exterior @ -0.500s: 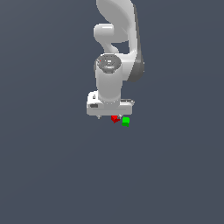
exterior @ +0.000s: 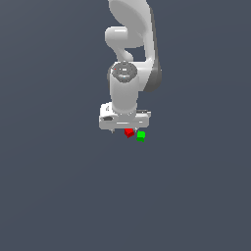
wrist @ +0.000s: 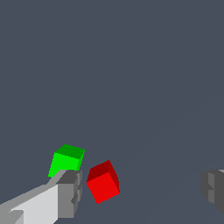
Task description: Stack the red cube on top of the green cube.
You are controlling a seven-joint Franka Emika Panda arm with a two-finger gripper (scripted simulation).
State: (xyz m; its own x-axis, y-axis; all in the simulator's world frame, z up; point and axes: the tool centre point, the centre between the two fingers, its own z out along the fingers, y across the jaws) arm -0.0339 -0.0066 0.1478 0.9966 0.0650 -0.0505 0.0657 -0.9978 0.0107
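The claw (wrist: 140, 192) was spread wide, holding nothing, with the red cube (wrist: 103, 182) lying in the gap between its fingers, closer to one finger (wrist: 69, 194) than to the other. The green cube (wrist: 65, 160) sat just beside the red cube, apart from it, beyond that nearer finger's tip. In the exterior view the claw (exterior: 125, 130) hung low directly over the red cube (exterior: 129, 133), with the green cube (exterior: 140, 136) just beside the red one on the exterior view's right. Both cubes rested on the plain grey desk (exterior: 59, 196).

The step in hand looked like the approach for the grasp; stacking was not yet begun. Next, the fingers would probably need to settle around the red cube and close without nudging the green cube. No containers were visible.
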